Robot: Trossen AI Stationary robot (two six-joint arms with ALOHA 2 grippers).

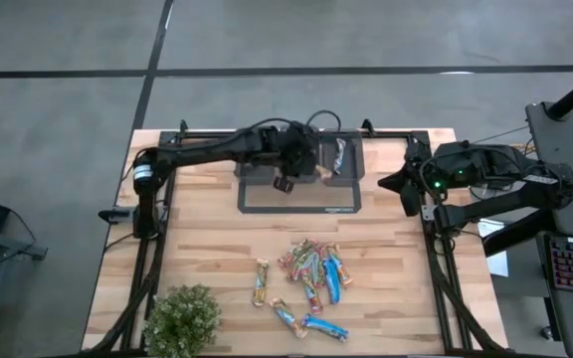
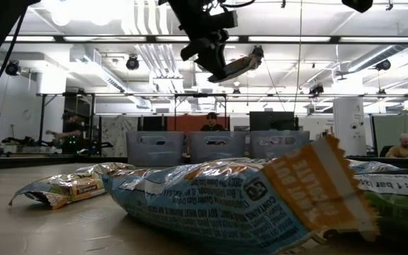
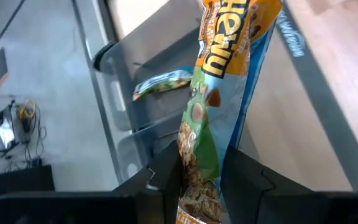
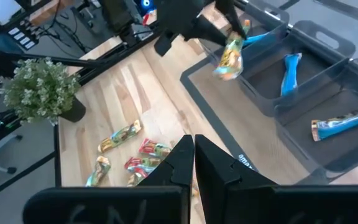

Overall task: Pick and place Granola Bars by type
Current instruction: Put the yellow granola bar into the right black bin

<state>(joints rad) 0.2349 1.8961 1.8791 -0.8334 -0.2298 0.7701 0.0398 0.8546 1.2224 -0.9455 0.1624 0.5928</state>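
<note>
My left gripper (image 1: 301, 174) hangs over the row of grey bins (image 1: 354, 159) at the far middle of the table, shut on a green and orange granola bar (image 3: 219, 56). The right wrist view shows that bar (image 4: 232, 59) above the bins. Blue bars (image 4: 289, 71) lie in two compartments, and a green one (image 3: 163, 84) lies in another. Several more bars (image 1: 311, 268) lie flat in a loose heap on the table's near middle. My right gripper (image 4: 193, 155) is shut on nothing, raised near the table's right edge. My left gripper pinches one end of the bar (image 3: 197, 180) between its two fingers (image 3: 247, 180). The fingers slant down from the table's left side and lie along the bar. The rest of the wrapper sticks out ahead of them, tilted and lifted clear above the bins.
The bins stand on the far part of a dark mat (image 1: 299, 199). A leafy potted plant (image 1: 182, 318) sits at the near left corner. Bare wood lies between the mat and the heap. People and desks show in the room beyond the table.
</note>
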